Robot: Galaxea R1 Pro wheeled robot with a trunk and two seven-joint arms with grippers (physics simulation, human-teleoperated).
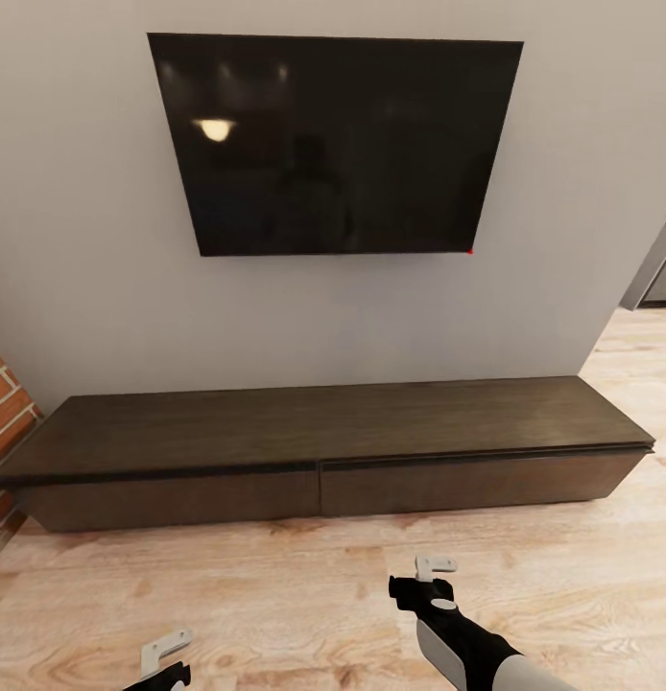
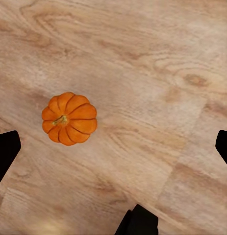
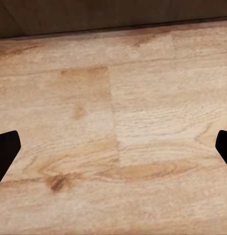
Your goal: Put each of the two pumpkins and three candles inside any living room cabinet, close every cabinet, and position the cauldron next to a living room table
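Note:
A small orange ribbed pumpkin [image 2: 69, 119] with a short stem sits on the wood floor below my left gripper [image 2: 113, 147], off to one side of the gap. Its fingers stand wide apart, open and empty. The same left gripper [image 1: 165, 657] hangs low over the floor. The long dark-brown cabinet [image 1: 323, 432] stands against the wall, both drawer fronts shut and its top bare. My right gripper [image 1: 421, 576] hovers open over the floor just in front of the cabinet's right drawer, and the right wrist view shows this gripper [image 3: 113, 147] with nothing between its fingers. Candles, cauldron and table are out of view.
A black TV [image 1: 333, 144] hangs on the grey wall above the cabinet. A brick edge [image 1: 5, 413] juts in at the cabinet's left end. Wood floor [image 1: 275, 585] runs in front, and an opening to another room [image 1: 659, 278] lies at the right.

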